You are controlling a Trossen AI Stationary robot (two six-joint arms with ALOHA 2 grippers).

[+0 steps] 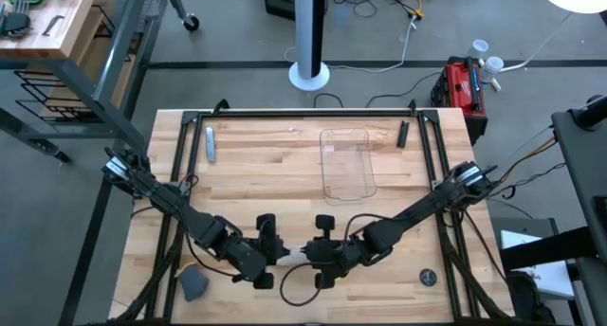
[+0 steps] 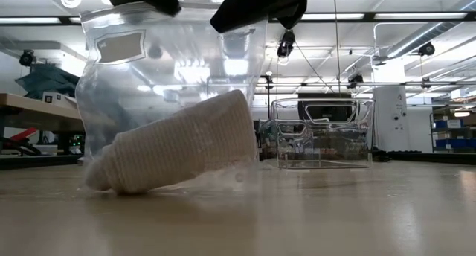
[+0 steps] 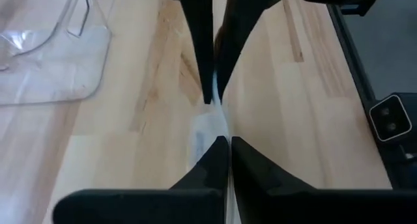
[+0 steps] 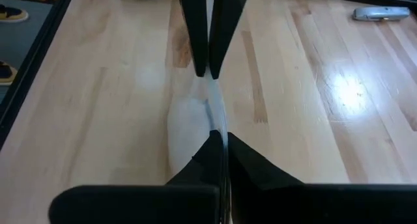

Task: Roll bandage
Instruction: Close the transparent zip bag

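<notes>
Overhead, both jaws pinched on the clear wrapper, bandage inside.

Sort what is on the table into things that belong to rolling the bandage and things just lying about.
In the job:
- bandage, a whitish roll inside the clear plastic bag
- left gripper and right gripper, both pinching the bag's top edge

Lying about:
- clear tray
- grey tool
- grey object
- round dark item

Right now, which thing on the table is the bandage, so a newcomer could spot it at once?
Start at the wooden table's near edge, where both grippers meet. Between them hangs a clear plastic bag; the bandage is the ribbed whitish roll lying tilted inside it, opaque, unlike the empty clear tray behind.
</notes>
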